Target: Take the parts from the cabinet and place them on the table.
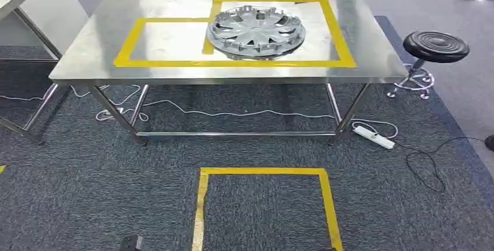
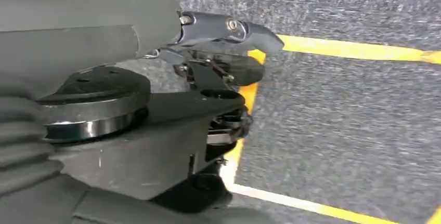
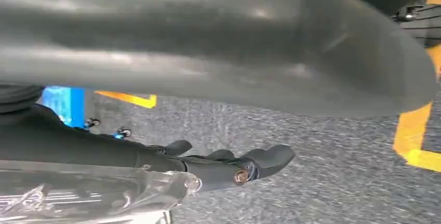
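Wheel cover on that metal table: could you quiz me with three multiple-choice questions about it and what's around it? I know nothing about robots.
1. Where is the wheel cover?
A. On the carpet
B. On a stool
C. On the table, inside a taped outline

2. What colour is the tape on the table?
A. Yellow
B. Red
C. White

3. How does the wheel cover sit?
A. Standing on its edge
B. Lying flat
C. Leaning against a box

Answers:
1 C: the wheel cover rests on the table within the taped lines.
2 A: the tape is bright yellow.
3 B: its round face is turned upward and its rim rests on the tabletop.
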{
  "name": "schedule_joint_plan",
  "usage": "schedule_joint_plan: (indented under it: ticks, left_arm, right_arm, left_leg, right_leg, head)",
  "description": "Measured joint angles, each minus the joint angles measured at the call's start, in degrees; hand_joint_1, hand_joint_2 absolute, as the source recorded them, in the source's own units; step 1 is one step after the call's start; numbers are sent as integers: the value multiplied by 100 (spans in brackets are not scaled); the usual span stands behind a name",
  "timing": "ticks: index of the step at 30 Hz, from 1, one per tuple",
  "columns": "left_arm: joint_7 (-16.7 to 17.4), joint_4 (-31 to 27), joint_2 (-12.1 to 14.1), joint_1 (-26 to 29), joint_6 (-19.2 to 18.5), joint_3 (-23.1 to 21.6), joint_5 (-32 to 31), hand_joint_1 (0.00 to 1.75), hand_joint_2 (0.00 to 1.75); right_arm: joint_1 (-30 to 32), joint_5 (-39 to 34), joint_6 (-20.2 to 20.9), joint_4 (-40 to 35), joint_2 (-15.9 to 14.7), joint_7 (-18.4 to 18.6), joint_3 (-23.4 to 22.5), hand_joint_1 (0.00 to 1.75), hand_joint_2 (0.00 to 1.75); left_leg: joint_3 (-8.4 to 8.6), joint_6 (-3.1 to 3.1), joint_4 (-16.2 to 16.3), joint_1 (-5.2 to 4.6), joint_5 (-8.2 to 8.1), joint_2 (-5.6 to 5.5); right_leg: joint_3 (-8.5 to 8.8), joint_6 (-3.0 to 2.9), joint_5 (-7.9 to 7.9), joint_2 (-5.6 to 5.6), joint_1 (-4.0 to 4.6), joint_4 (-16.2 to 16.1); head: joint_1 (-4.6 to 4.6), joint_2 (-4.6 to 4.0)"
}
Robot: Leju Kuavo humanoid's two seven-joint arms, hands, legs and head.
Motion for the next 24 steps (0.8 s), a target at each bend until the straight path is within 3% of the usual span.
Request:
schedule_joint_plan:
  ticks: [2, 4, 5, 7, 8, 9, 10, 12, 13, 14, 17, 18, 19, 20, 22, 23, 24]
  left_arm:
    - [55, 0, 0, 2, 39, -44, -46, 0, 0]
    - [179, 0, -2, 2, 174, -78, -130, 0, 0]
    - [289, 0, -7, -4, 296, -111, -210, 0, 0]
    - [490, 0, 0, 7, 426, -210, -363, 0, 0]
    - [546, 0, 0, 17, 456, -236, -395, 0, 0]
    - [597, 0, 2, 25, 494, -269, -404, 0, 0]
    - [664, 0, 2, 25, 548, -299, -430, 0, 0]
    - [870, 0, 2, 14, 726, -350, -511, 0, 0]
    - [916, 0, 0, 14, 774, -361, -522, 0, 0]
    - [942, 0, -9, 8, 813, -374, -533, 0, 0]
    - [953, 0, -15, 24, 841, -448, -562, 0, 0]
    - [953, 0, -20, 20, 846, -457, -564, 0, 0]
    - [953, 0, -20, 11, 850, -461, -564, 0, 0]
    - [953, 0, -20, 9, 852, -463, -564, 0, 0]
    - [959, 0, -20, 15, 879, -465, -592, 0, 0]
    - [984, 0, -20, 18, 896, -472, -623, 0, 0]
    - [999, 0, -20, 19, 898, -479, -625, 0, 0]
  right_arm:
    - [14, 9, 0, 0, -2, 0, -2, 0, 0]
    - [11, 46, -2, 0, -2, -13, -7, 0, 0]
    - [0, 68, 2, 0, -2, -22, -9, 0, 0]
    - [-3, 85, 35, 0, -4, -26, -9, 0, 0]
    - [1, 87, 42, 0, -9, -15, -11, 0, 0]
    - [4, 87, 50, 0, -11, 4, -15, 0, 0]
    - [6, 96, 50, 0, -11, 22, -17, 0, 0]
    - [-8, 133, 6, 0, -11, 127, -17, 0, 0]
    - [-19, 136, -15, 0, -11, 173, -17, 0, 0]
    - [-31, 138, -28, 0, -11, 212, -20, 0, 0]
    - [-19, 138, -96, 0, -13, 288, -48, 0, 0]
    - [-9, 136, -107, 0, -13, 302, -55, 0, 0]
    - [-3, 135, -112, 2, -13, 310, -61, 0, 0]
    - [-11, 136, -114, 2, -13, 310, -63, 0, 0]
    - [-22, 155, -153, 2, -13, 337, -66, 0, 0]
    - [-17, 182, -199, 2, -13, 374, -66, 0, 0]
    - [-6, 206, -256, 2, -13, 426, -66, 0, 0]
  left_leg:
    - [-2, -56, -15, 22, 20, 0]
    - [-69, -128, 153, 32, -160, 3]
    - [-253, -154, 545, 38, -410, 2]
    - [-697, -180, 1473, 41, -820, 3]
    - [-841, -185, 1757, 42, -889, 3]
    - [-848, -183, 1768, 42, -812, 3]
    - [-753, -174, 1567, 42, -630, 3]
    - [-258, -143, 619, 44, -110, -9]
    - [-63, -134, 256, 57, -4, -76]
    - [44, -118, -2, 62, -65, -95]
    - [-17, -8, 50, 34, -66, -62]
    - [-11, 47, 15, 73, -32, -18]
    - [-10, 64, 15, 76, -28, 10]
    - [-11, 103, 15, 76, -30, 32]
    - [-14, 117, 16, 65, -34, 114]
    - [-14, 124, 17, 61, -39, 157]
    - [-9, 129, 18, 60, -43, 202]
  right_leg:
    - [-20, -78, 11, -1, 27, 8]
    - [-13, -155, 51, -10, -10, -34]
    - [-32, -192, 58, -12, -11, -34]
    - [-65, -208, 68, -18, -6, -33]
    - [-79, -211, 72, -20, -4, -31]
    - [-83, -210, 77, -19, -4, -31]
    - [-86, -204, 81, -18, -5, -29]
    - [-75, -176, 95, 26, -11, -29]
    - [-84, -145, 101, 41, -8, -28]
    - [-137, -107, 83, 79, 42, 34]
    - [-158, -9, 141, 102, 18, -25]
    - [-191, 17, 126, 112, 17, -10]
    - [-228, 46, 22, 53, 19, 110]
    - [-355, 75, -178, 18, 19, 408]
    - [-771, 103, -619, -5, 14, 1336]
    - [-931, 113, -735, -9, 13, 1698]
    - [-968, 113, -707, -13, 13, 1782]
  head:
    - [4, 0]
    - [-26, 0]
    - [-48, 0]
    - [-46, 0]
    - [-50, 0]
    - [-46, 0]
    - [-50, 0]
    - [-48, 2]
    - [-52, 0]
    - [-66, 0]
    - [-53, 0]
    - [-68, 2]
    - [-29, 0]
    - [20, 2]
    - [26, 0]
    - [28, 0]
    - [31, 2]
